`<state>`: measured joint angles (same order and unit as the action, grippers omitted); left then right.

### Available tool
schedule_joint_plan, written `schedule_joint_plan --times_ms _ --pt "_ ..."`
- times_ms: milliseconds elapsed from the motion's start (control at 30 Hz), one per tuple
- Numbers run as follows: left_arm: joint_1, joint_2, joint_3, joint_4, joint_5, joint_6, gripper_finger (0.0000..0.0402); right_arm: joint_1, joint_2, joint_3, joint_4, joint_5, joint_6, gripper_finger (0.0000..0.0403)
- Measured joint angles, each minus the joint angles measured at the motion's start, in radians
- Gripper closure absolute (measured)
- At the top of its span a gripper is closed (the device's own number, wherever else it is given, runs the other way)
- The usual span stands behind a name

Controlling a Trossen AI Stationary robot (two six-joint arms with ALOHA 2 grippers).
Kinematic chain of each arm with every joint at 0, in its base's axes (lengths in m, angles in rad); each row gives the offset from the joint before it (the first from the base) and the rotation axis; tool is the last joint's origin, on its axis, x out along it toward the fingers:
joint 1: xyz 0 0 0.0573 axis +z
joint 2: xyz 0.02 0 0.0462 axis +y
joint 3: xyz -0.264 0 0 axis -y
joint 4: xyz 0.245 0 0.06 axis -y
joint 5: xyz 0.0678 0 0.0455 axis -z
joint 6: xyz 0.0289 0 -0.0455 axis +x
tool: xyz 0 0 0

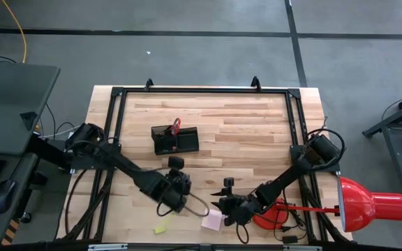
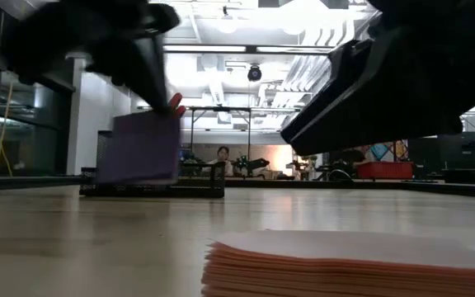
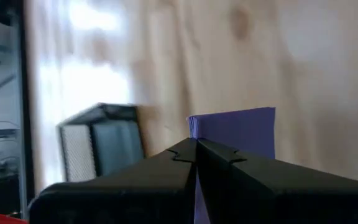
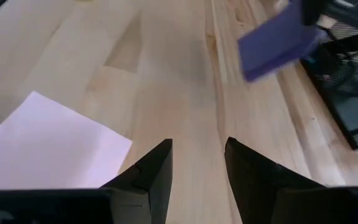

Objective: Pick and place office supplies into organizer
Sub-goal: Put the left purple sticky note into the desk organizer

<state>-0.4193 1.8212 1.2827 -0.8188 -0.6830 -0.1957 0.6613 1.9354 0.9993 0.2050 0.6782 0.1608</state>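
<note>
My left gripper [image 1: 177,185] is shut on the blue-purple note pad [image 3: 235,129], which is lifted above the table near the middle. The black organizer [image 1: 175,139] stands beyond it, toward the far edge, and the red scissors handle [image 1: 176,127] sticks up out of it. My right gripper [image 4: 197,155] is open and hovers low over bare wood, just beside the pink note pad [image 4: 48,149], touching nothing. A small yellow piece [image 1: 161,227] lies near the table's near edge. No pens show. My left gripper pinches the blue-purple note pad between its two fingers at one edge [image 3: 197,134]. The fingers [image 2: 151,74] come from above, slanting down. The pad [image 2: 138,148] hangs below them, lifted clear of the table and nearly upright.
The red desk lamp [image 1: 372,206] stands at the table's right near corner, its round base [image 1: 271,215] and cables just beside my right arm. A black frame [image 1: 201,90] runs round the table top. Bare wood lies between the organizer and the right frame rail.
</note>
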Motion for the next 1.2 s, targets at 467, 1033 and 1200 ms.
schedule_joint_plan --times_ms 467,1033,1200 --pt "0.245 -0.028 0.171 0.027 0.000 0.193 0.0402 0.023 0.000 0.000 -0.070 0.051 0.061 0.0265" --pt "0.526 -0.011 0.226 -0.044 0.181 0.296 0.0401 0.024 0.000 0.000 -0.111 0.046 0.120 0.0265" --pt "0.546 0.008 0.227 -0.071 0.186 0.297 0.0401 0.024 0.000 0.000 -0.113 0.045 0.127 0.0265"
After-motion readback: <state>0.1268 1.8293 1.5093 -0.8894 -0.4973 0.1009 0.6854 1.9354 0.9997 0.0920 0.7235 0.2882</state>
